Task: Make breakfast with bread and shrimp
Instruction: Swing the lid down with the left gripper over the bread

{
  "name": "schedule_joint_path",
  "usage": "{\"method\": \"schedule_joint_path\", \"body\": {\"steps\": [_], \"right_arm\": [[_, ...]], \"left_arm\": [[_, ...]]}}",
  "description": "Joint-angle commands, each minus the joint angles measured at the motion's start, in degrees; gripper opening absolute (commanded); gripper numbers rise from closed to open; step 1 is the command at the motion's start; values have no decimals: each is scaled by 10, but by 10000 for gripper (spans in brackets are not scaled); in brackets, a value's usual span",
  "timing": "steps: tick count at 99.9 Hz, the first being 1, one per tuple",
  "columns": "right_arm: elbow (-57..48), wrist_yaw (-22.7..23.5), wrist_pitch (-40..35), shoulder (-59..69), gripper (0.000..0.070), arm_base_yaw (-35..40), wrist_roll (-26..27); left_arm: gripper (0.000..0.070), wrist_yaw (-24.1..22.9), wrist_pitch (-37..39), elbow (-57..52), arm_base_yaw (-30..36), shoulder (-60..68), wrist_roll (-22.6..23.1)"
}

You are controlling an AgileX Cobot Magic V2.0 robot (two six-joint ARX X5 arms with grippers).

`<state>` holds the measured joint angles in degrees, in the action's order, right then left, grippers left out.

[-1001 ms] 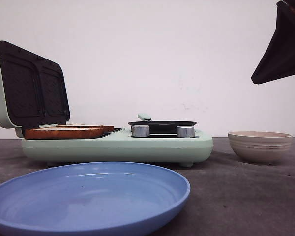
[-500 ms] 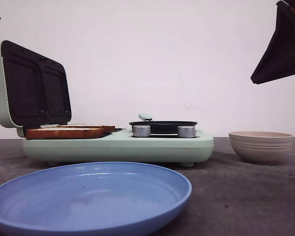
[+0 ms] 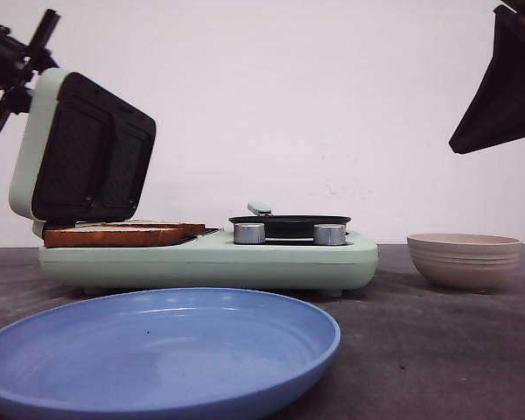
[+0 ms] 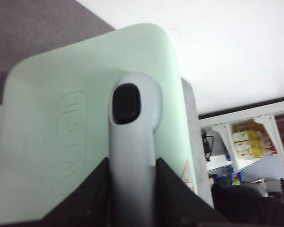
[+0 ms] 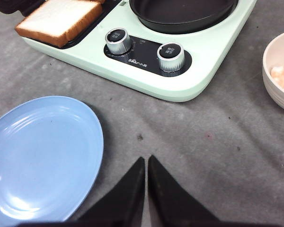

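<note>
Mint-green and half shut, the sandwich maker's lid (image 3: 83,144) leans over the bread (image 3: 114,234), with the left hand (image 3: 13,66) up at its top edge. I'd judge the step to be closing it, best done by easing it down along the hinge's arc so the slices aren't shoved. Off to that hand's far side sit a small frying pan (image 3: 289,224), two knobs (image 3: 249,233) and a ribbed bowl (image 3: 464,260); a blue plate (image 3: 157,350) lies nearest the camera, out of the lid's path.

From the left wrist, the hand's fingers (image 4: 87,194) are clamped on the lid's grey handle (image 4: 132,146).

From the right wrist, the right hand (image 5: 146,170) hangs over the bench (image 5: 217,156), fingers together and holding nothing; shrimp (image 5: 281,78) lie in the bowl beside it.
</note>
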<state>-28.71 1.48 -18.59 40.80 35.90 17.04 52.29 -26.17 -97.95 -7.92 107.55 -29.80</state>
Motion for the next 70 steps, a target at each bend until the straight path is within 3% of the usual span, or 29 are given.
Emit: {"method": "schedule_joint_path", "body": {"steps": [1,20,42,70], "right_arm": [[-1,0,5,3,1,3,10],[-1,0,5,3,1,3,10],[-1,0,5,3,1,3,10],[-1,0,5,3,1,3,10]], "left_arm": [[10,6,22,-37,16,4,61],[10,-46,-21,-41,59,4,107],[10,-148,-84,-41,118,4,187],[10,-266,-110,-41,187,4,239]]}}
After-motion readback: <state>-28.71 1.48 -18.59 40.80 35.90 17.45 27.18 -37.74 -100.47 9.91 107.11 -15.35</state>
